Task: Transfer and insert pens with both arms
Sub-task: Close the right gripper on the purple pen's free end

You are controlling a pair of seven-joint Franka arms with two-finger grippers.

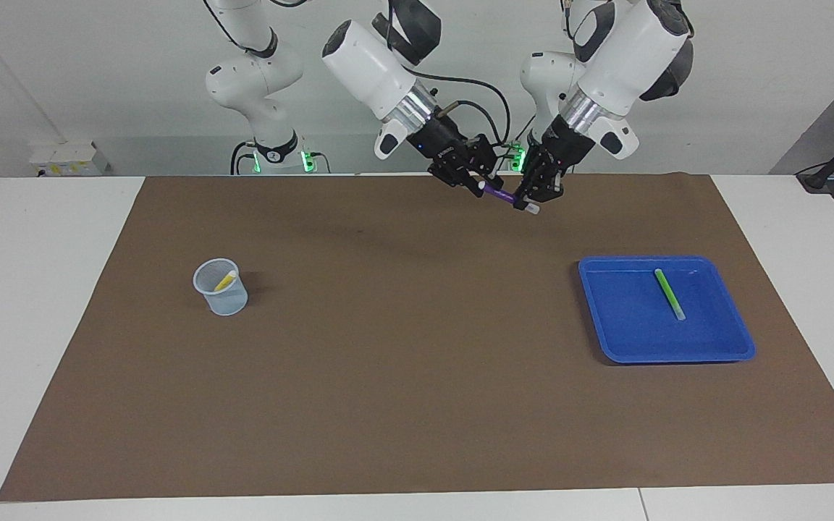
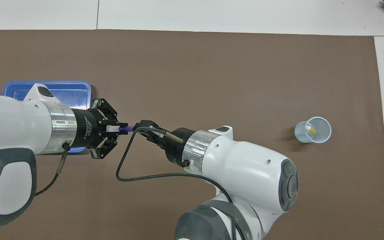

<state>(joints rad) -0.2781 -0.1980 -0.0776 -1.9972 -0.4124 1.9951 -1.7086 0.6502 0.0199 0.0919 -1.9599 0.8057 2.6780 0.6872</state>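
Note:
The purple pen (image 1: pixel 502 195) (image 2: pixel 127 127) hangs in the air over the brown mat (image 1: pixel 388 362). My left gripper (image 1: pixel 533 200) (image 2: pixel 113 128) is shut on its whitish end. My right gripper (image 1: pixel 481 184) (image 2: pixel 142 126) is at the pen's other end, and that end lies within it. The green pen (image 1: pixel 669 293) lies in the blue tray (image 1: pixel 627 340) (image 2: pixel 72 88); in the overhead view my left arm hides it. The yellow pen (image 1: pixel 226 280) (image 2: pixel 311 129) stands tilted in the translucent plastic cup (image 1: pixel 223 300) (image 2: pixel 300 133).
The tray sits toward the left arm's end of the table and the cup toward the right arm's end. A black cable (image 2: pixel 125 166) loops below the right wrist. White table surface (image 1: pixel 48 289) borders the mat.

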